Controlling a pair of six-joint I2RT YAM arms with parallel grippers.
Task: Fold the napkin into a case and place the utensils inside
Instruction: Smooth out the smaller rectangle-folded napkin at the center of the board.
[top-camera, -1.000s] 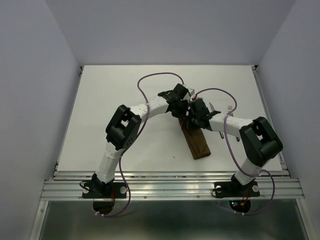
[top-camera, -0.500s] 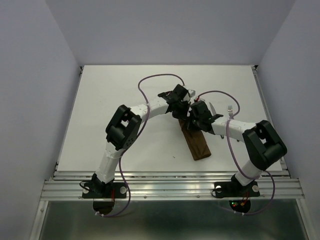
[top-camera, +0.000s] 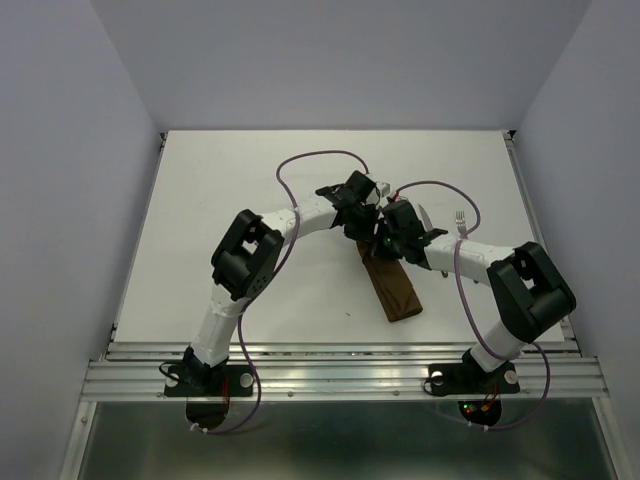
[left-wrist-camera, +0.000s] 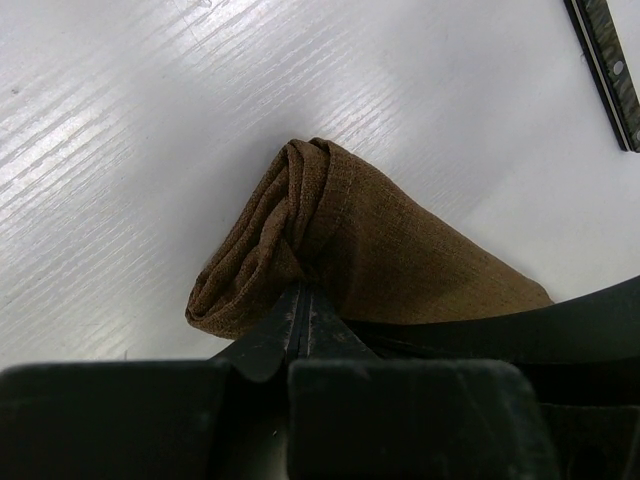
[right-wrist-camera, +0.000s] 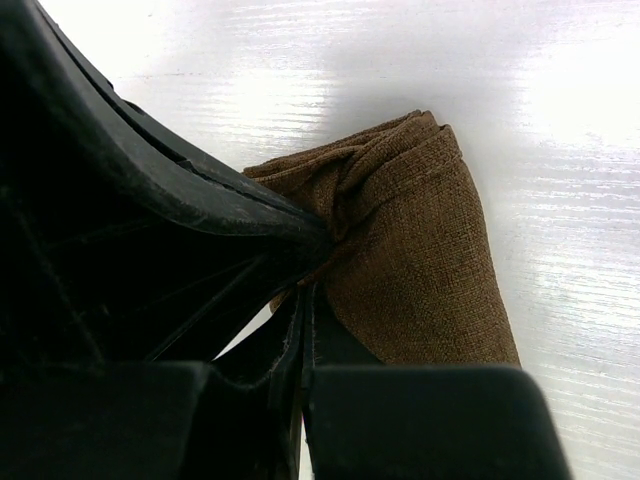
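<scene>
Right gripper (right-wrist-camera: 305, 292) now pinched shut, jaws closed since a second ago; wrist shifted slightly away from left gripper (left-wrist-camera: 303, 295). Both clamp far end of case (top-camera: 393, 287): cloth bunched at fingertips, rest of pouch trailing back toward bases. Left jaws equally tight on cloth, unchanged. Likely step: holding mouth ready to spread. Fork (top-camera: 460, 216) lies outside case, near right gripper's right side, not yet inserted
</scene>
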